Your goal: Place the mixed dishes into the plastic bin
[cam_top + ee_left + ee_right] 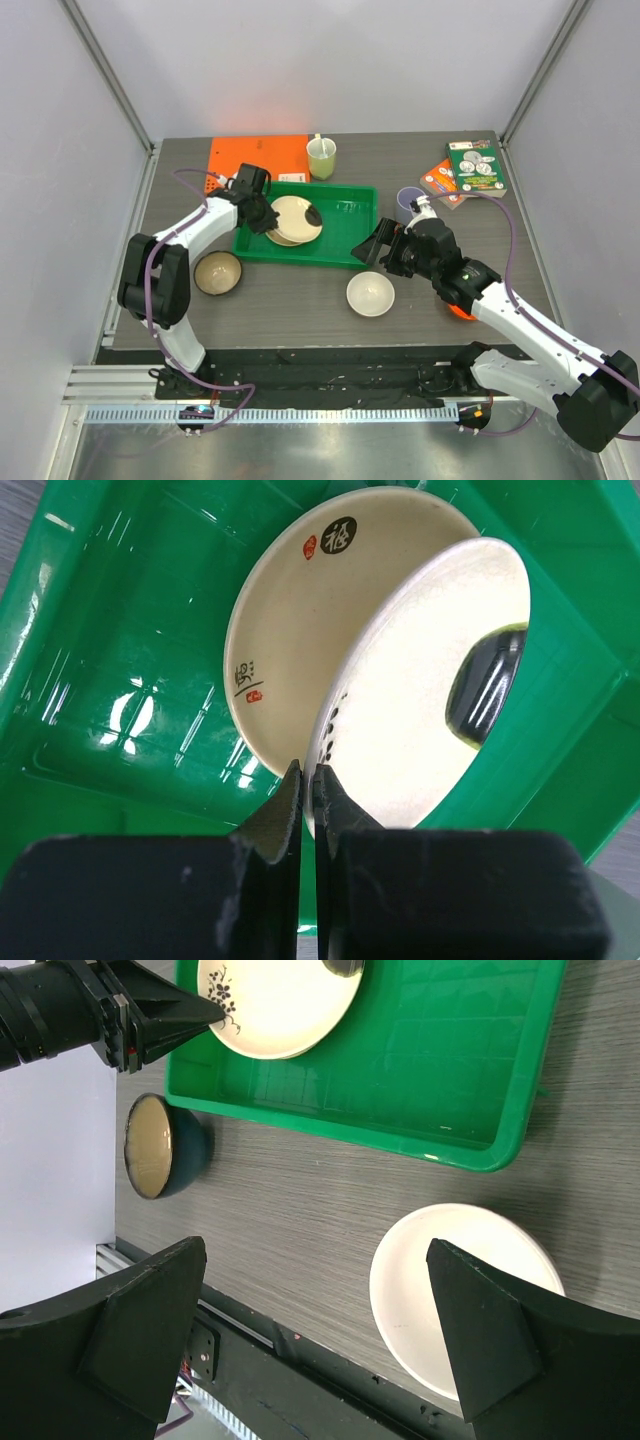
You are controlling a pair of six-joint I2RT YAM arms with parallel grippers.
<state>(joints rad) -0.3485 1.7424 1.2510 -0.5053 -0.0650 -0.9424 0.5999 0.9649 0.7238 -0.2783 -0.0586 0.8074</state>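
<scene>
Beside upper plate (295, 215), bare bin (345, 228) floor

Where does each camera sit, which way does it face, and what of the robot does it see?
Top external: above and behind the bases, facing down on the table; both arms show, left tool over the green bin, right tool near the white bowl.
Left wrist: on the left arm, facing into the bin; its shut tool pinches the top plate by its rim.
Right wrist: on the right arm, facing down past its open tool at the white bowl and brown bowl.
Shared: all three show the bin.
</scene>
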